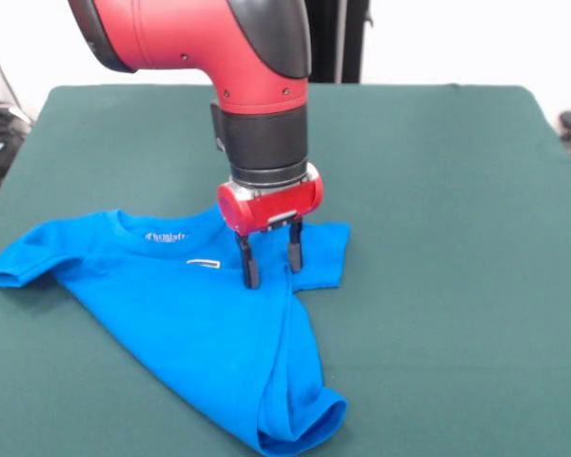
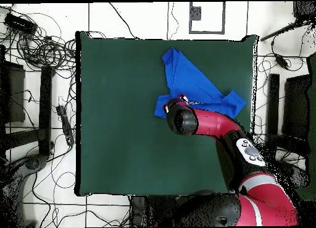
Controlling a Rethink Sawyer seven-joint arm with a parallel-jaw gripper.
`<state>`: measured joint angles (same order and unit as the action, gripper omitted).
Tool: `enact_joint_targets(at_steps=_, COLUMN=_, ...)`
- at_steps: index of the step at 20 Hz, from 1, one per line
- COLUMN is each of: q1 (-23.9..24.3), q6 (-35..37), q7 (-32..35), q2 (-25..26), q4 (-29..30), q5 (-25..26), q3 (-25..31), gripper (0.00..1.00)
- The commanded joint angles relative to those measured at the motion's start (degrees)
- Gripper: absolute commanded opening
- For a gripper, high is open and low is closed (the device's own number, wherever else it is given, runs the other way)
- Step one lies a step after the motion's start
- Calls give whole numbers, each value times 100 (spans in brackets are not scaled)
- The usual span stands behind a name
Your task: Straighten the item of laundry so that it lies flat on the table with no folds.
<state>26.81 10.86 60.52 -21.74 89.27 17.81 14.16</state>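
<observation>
The gripper (image 1: 270,259) is hanging with its two dark fingers spread apart and pointing straight down, their tips just at or barely above the blue T-shirt (image 1: 195,319), holding nothing. It is standing over the shirt's shoulder region, beside the collar with its white label, at the root of the sleeve that is lying flat on the picture's right in the front view. From there the shirt is running outward: the other sleeve is stretching away on the left, while the body is narrowing toward the near edge of the green table (image 1: 457,286), doubled over along a long diagonal fold and bunching at the hem. The work appears to be at the stage of choosing a grasp, since the fold is not yet undone. The next move likely calls for pinching the folded-over layer and drawing it sideways to open the body flat.
</observation>
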Motion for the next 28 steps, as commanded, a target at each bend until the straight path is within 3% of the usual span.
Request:
enact_joint_targets(at_steps=1, q1=-147, q6=-7, q7=1128, q2=238, q4=176, q5=-168, q3=293, gripper=100)
enact_joint_targets(at_steps=9, q1=-102, q6=-34, q7=1131, q2=220, q4=230, q5=-173, q3=354, gripper=100)
enact_joint_targets(at_steps=10, q1=-45, q6=-151, q7=1153, q2=228, q4=270, q5=-155, q3=405, gripper=0)
enact_joint_targets(at_steps=28, q1=-236, q6=71, q7=1248, q2=134, q4=252, q5=-257, q3=222, gripper=0)
